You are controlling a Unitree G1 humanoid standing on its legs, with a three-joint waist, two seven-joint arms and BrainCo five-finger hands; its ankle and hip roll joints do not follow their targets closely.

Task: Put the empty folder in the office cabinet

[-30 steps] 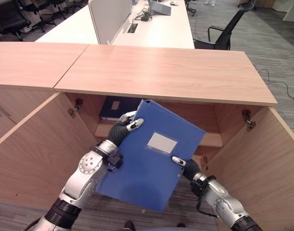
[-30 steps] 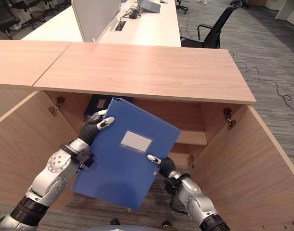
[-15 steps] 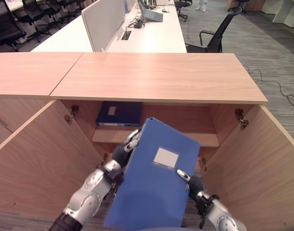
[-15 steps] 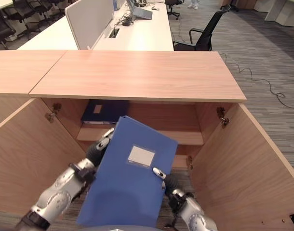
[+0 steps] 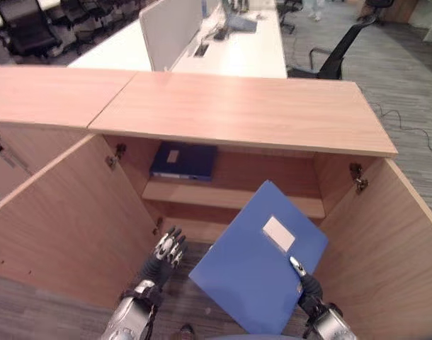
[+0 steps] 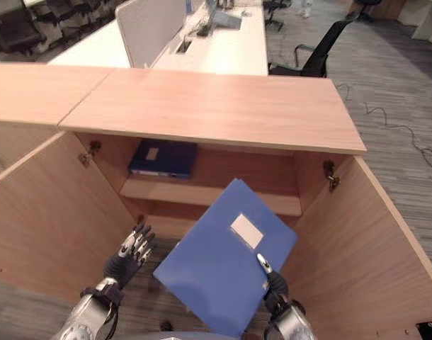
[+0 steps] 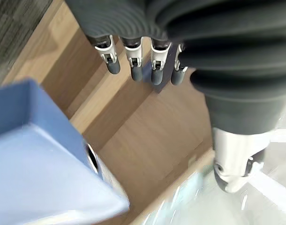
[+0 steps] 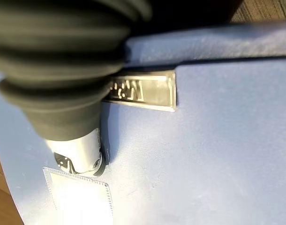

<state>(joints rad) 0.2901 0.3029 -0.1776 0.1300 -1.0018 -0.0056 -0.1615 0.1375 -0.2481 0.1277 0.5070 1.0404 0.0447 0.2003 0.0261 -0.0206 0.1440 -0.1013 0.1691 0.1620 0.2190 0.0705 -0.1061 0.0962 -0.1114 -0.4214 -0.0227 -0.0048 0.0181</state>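
Note:
The blue folder (image 5: 251, 269) with a white label hangs tilted in front of the open office cabinet (image 5: 237, 106), low and right of centre. My right hand (image 5: 306, 285) is shut on its lower right edge, thumb (image 8: 79, 150) pressed on the cover, fingers hidden beneath. My left hand (image 5: 165, 253) is off the folder, a short way to its left, with fingers (image 7: 133, 63) straight and holding nothing. The folder's corner (image 7: 35, 178) shows beside that hand.
A dark blue folder (image 5: 184, 160) lies flat on the cabinet's shelf (image 5: 237, 200) at the left. The cabinet's doors stand wide open, one at the left (image 5: 67, 212) and one at the right (image 5: 386, 241). White desks and a black chair (image 5: 336, 60) stand behind.
My left hand has let go of the folder and drawn off to the left, fingers straight. The folder has swung right and now hangs from my right hand alone. The camera has shifted.

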